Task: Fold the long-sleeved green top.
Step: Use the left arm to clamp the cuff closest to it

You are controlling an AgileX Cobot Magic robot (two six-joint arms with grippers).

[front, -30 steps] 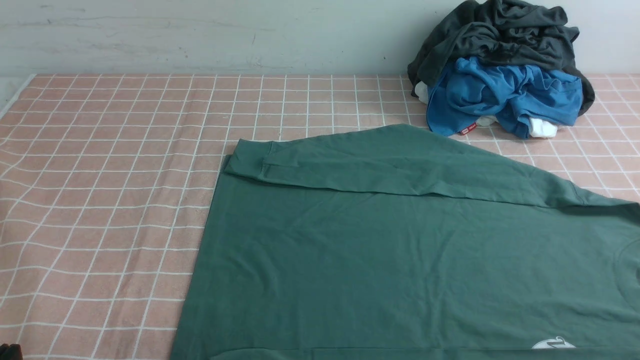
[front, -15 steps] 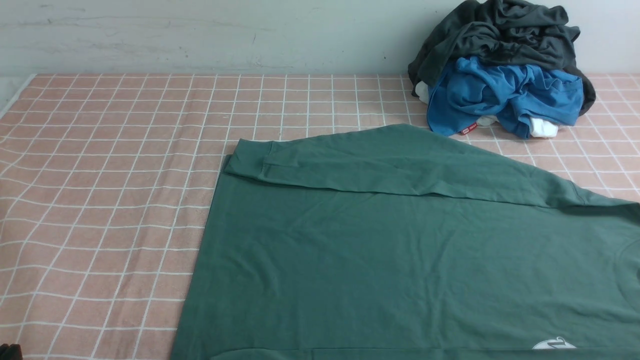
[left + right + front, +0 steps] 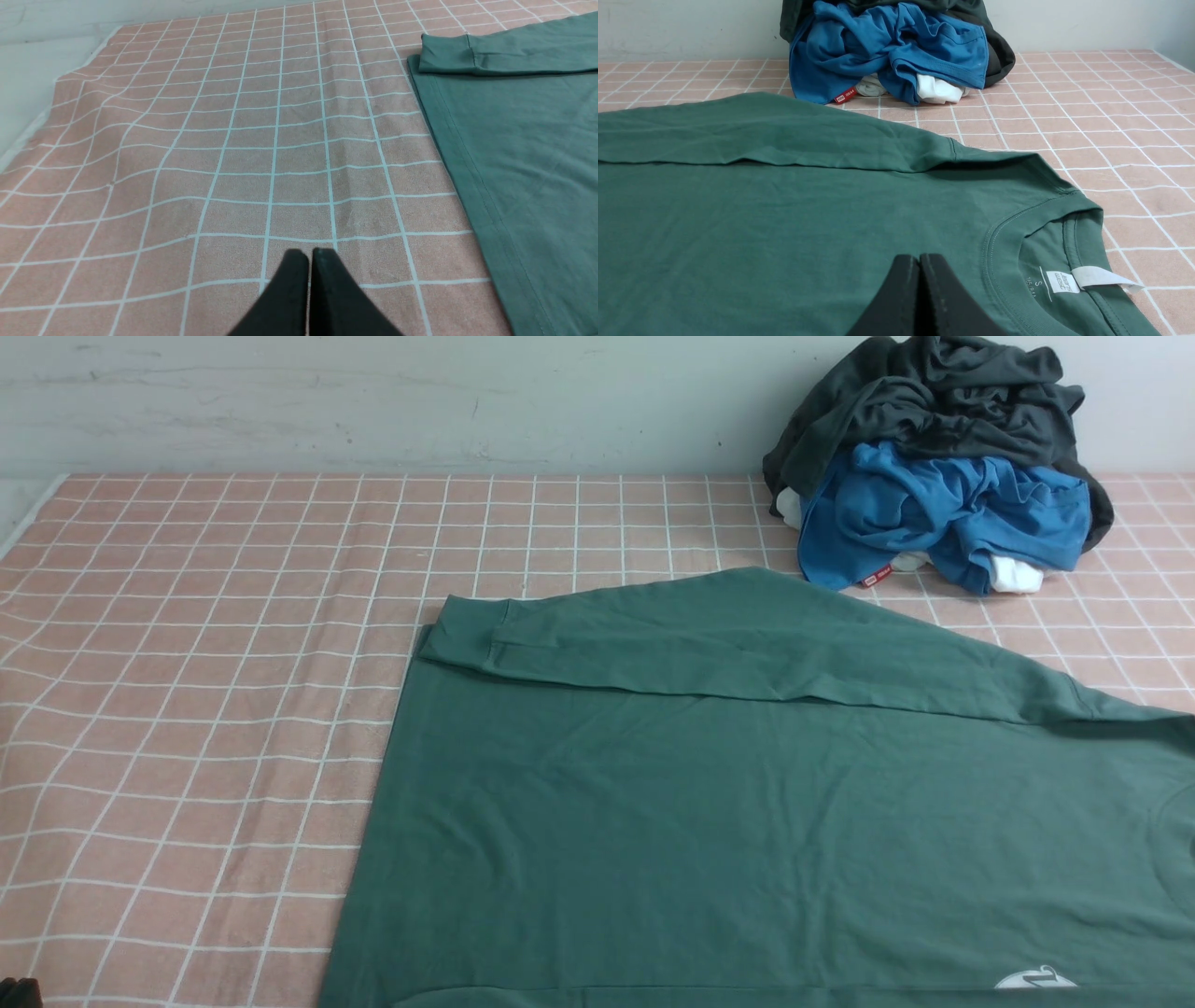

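- Closest to me, the left gripper (image 3: 308, 254) has its two black fingers pressed tight together, with nothing between them
- It hangs over the pink cloth (image 3: 187, 663) with white squares, near the left edge of the green top (image 3: 747, 821) but not touching it
- The right gripper (image 3: 920, 259) is pinched together too and holds nothing
- It sits over the chest of the green top, near the neck hole (image 3: 1041, 247); I cannot tell if it touches the fabric
- A small white label (image 3: 1064, 281) shows inside the neck hole
- The green top lies flat on the pink cloth, spread wide over the near right part of the table, with its bottom edge to the left and its neck to the right
- A little white print (image 3: 1034, 978) peeks in at the near edge, on the right
- One long sleeve (image 3: 747, 644) is folded over and lies across the far side of the top, with its cuff (image 3: 464, 633) at the far left corner
- Further back on the right is a heap of clothes, just behind the top
- The blue clothes (image 3: 934, 513) are in front, with a red tag (image 3: 875, 579) hanging low
- A white bit (image 3: 1013, 577) pokes out under the blue
- The dark grey clothes (image 3: 934, 401) are piled on top and behind
- The heap leans on the pale wall (image 3: 373, 401) at the very back
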